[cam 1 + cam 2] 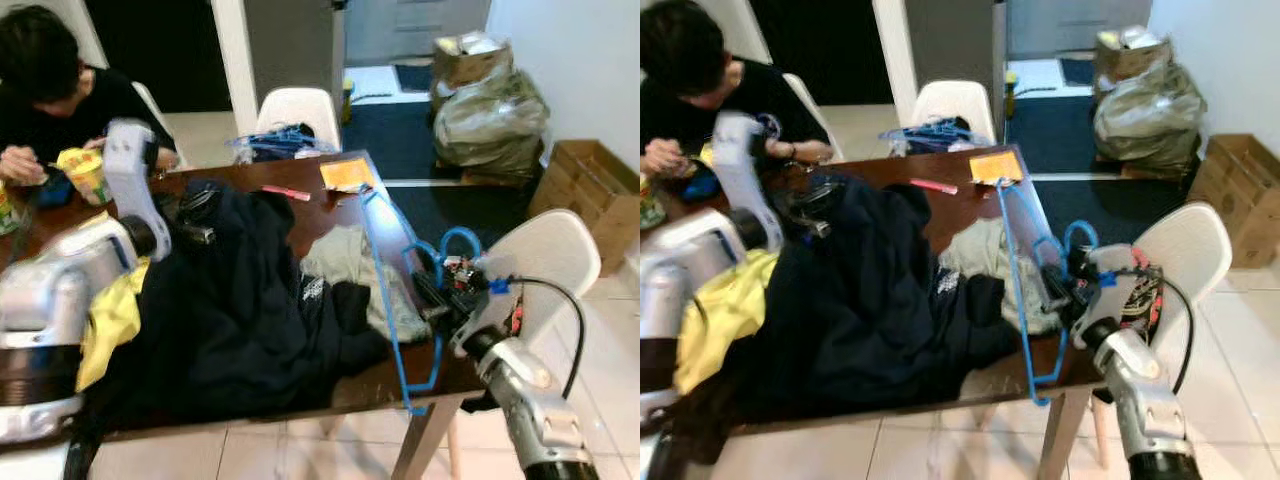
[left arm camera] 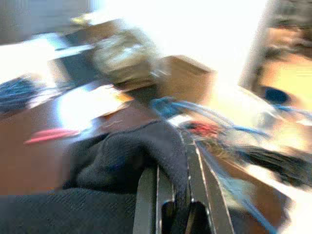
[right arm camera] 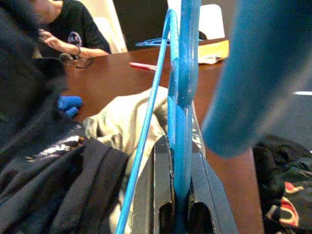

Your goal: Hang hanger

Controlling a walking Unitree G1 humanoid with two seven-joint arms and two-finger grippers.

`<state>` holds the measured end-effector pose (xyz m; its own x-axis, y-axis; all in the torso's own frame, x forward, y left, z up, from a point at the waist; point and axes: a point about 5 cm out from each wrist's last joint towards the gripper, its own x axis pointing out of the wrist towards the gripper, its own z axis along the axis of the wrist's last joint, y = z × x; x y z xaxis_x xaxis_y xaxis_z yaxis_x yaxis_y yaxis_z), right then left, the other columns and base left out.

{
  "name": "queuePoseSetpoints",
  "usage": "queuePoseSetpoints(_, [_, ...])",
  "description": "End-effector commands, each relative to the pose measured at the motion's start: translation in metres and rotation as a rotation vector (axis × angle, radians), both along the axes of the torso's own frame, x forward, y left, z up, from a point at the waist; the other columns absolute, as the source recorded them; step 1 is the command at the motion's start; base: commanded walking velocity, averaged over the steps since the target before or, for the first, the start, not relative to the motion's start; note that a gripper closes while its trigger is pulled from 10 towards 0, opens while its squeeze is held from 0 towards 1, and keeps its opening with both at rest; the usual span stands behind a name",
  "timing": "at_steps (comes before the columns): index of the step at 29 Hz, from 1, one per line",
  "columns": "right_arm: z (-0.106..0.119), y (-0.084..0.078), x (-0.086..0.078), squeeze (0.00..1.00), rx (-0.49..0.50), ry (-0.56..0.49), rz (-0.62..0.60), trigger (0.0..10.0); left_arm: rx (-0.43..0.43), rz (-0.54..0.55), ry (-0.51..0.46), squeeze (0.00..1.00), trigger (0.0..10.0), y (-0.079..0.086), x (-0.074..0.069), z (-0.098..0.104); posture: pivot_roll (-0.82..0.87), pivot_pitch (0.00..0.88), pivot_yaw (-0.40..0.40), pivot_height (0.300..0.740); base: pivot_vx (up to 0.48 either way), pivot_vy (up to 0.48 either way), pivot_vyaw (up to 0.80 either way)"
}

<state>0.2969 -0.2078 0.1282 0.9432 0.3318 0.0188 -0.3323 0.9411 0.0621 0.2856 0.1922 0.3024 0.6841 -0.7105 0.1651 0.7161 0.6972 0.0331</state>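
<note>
The right gripper (image 3: 179, 214) clamps the blue hanger (image 1: 392, 300) between its jaws over the table edge (image 1: 300, 400). The left gripper (image 2: 175, 214) pinches the dark navy jacket (image 1: 230, 300), a fold caught between its narrow jaws.

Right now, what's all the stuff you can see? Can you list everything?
Hanger: one, blue, over the table's right edge, held by the right gripper.
Dark garment: one, navy, heaped mid-table.
Pale garment: one, cream, beside the hanger.
Yellow cloth: one, on the table's left.
Table: one, brown.
Pink pen: one, far side of the table.
Orange paper: one, far corner.
Chairs: three, white.
Cardboard boxes: two, on the floor, right.
Person: one, seated far left.
Left gripper: shut on dark garment.
Right gripper: shut on hanger.
</note>
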Motion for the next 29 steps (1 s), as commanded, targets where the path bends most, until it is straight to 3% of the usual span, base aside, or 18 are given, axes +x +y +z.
queuePoseSetpoints(1, [-0.010, 0.000, -0.003, 0.00, -0.021, 0.045, -0.009, 10.0, 0.007, -0.064, -0.026, 0.00, 0.0, 0.005, -0.017, 0.009, -0.05, 0.041, 0.062, 0.740, 0.000, 0.000, 0.00])
queuePoseSetpoints(4, [-0.010, -0.001, -0.003, 0.00, -0.009, 0.047, -0.007, 10.0, 0.035, -0.065, -0.020, 0.00, 0.0, 0.023, -0.043, 0.007, -0.03, 0.048, 0.059, 0.740, 0.000, 0.000, 0.00])
queuePoseSetpoints(5, [-0.010, -0.001, -0.003, 0.00, -0.009, 0.047, -0.007, 10.0, 0.035, -0.065, -0.020, 0.00, 0.0, 0.023, -0.043, 0.007, -0.03, 0.048, 0.059, 0.740, 0.000, 0.000, 0.00])
queuePoseSetpoints(7, [-0.010, -0.001, -0.004, 0.00, 0.001, 0.049, -0.003, 10.0, 0.055, -0.108, 0.029, 0.00, 0.0, 0.029, -0.066, -0.008, -0.02, 0.054, 0.055, 0.740, 0.000, 0.000, 0.00])
queuePoseSetpoints(8, [-0.010, -0.001, -0.004, 0.00, 0.001, 0.049, -0.003, 10.0, 0.055, -0.108, 0.029, 0.00, 0.0, 0.029, -0.066, -0.008, -0.02, 0.054, 0.055, 0.740, 0.000, 0.000, 0.00])
queuePoseSetpoints(11, [-0.010, -0.001, -0.004, 0.00, 0.010, 0.055, 0.005, 10.0, 0.092, -0.212, 0.256, 0.00, 0.0, 0.025, -0.109, -0.061, -0.01, 0.058, 0.050, 0.740, 0.000, 0.000, 0.00])
queuePoseSetpoints(13, [-0.010, -0.001, -0.004, 0.00, 0.010, 0.055, 0.005, 10.0, 0.092, -0.212, 0.256, 0.00, 0.0, 0.025, -0.109, -0.061, -0.01, 0.058, 0.050, 0.740, 0.000, 0.000, 0.00])
queuePoseSetpoints(14, [-0.010, -0.001, -0.003, 0.00, 0.013, 0.057, 0.008, 10.0, 0.102, -0.220, 0.354, 0.00, 0.0, 0.025, -0.121, -0.080, -0.01, 0.058, 0.050, 0.740, 0.000, 0.000, 0.00])
queuePoseSetpoints(15, [-0.010, -0.001, -0.003, 0.00, 0.013, 0.057, 0.008, 10.0, 0.102, -0.220, 0.354, 0.00, 0.0, 0.025, -0.121, -0.080, -0.01, 0.058, 0.050, 0.740, 0.000, 0.000, 0.00])
queuePoseSetpoints(17, [-0.010, -0.001, -0.003, 0.00, 0.020, 0.060, 0.012, 10.0, 0.153, -0.163, 0.635, 0.00, 0.0, 0.037, -0.147, -0.128, 0.01, 0.070, 0.045, 0.740, 0.000, 0.000, 0.00])
queuePoseSetpoints(18, [-0.010, -0.001, -0.003, 0.00, 0.020, 0.060, 0.012, 10.0, 0.153, -0.163, 0.635, 0.00, 0.0, 0.037, -0.147, -0.128, 0.01, 0.070, 0.045, 0.740, 0.000, 0.000, 0.00])
queuePoseSetpoints(19, [-0.009, -0.001, -0.003, 0.00, 0.023, 0.061, 0.013, 10.0, 0.198, -0.129, 0.761, 0.00, 0.0, 0.045, -0.160, -0.150, 0.01, 0.070, 0.045, 0.740, 0.000, 0.000, 0.00])
queuePoseSetpoints(20, [-0.009, -0.001, -0.003, 0.00, 0.023, 0.061, 0.013, 10.0, 0.198, -0.129, 0.761, 0.00, 0.0, 0.045, -0.160, -0.150, 0.01, 0.070, 0.045, 0.740, 0.000, 0.000, 0.00])
queuePoseSetpoints(22, [-0.009, -0.001, -0.003, 0.00, 0.030, 0.061, 0.015, 10.0, 0.306, -0.034, 0.999, 0.00, 0.0, 0.065, -0.183, -0.190, 0.01, 0.071, 0.046, 0.740, 0.000, 0.000, 0.00])
queuePoseSetpoints(24, [-0.009, -0.001, -0.003, 0.00, 0.033, 0.062, 0.015, 10.0, 0.354, 0.045, 1.040, 0.00, 0.0, 0.075, -0.186, -0.200, 0.01, 0.071, 0.045, 0.740, 0.000, 0.000, 0.00])
queuePoseSetpoints(26, [-0.009, -0.002, -0.003, 0.00, 0.035, 0.063, 0.014, 10.0, 0.416, 0.230, 1.030, 0.00, 1.6, 0.094, -0.176, -0.208, 0.01, 0.070, 0.044, 0.740, 0.000, 0.000, 0.00])
queuePoseSetpoints(27, [-0.009, -0.002, -0.003, 0.00, 0.036, 0.063, 0.014, 10.0, 0.459, 0.311, 0.988, 0.00, 4.9, 0.101, -0.167, -0.208, 0.01, 0.070, 0.044, 0.740, 0.000, 0.000, 0.00])
queuePoseSetpoints(29, [-0.009, -0.002, -0.003, 0.00, 0.036, 0.063, 0.014, 10.0, 0.459, 0.311, 0.988, 0.00, 4.9, 0.101, -0.167, -0.208, 0.01, 0.070, 0.044, 0.740, 0.000, 0.000, 0.00])
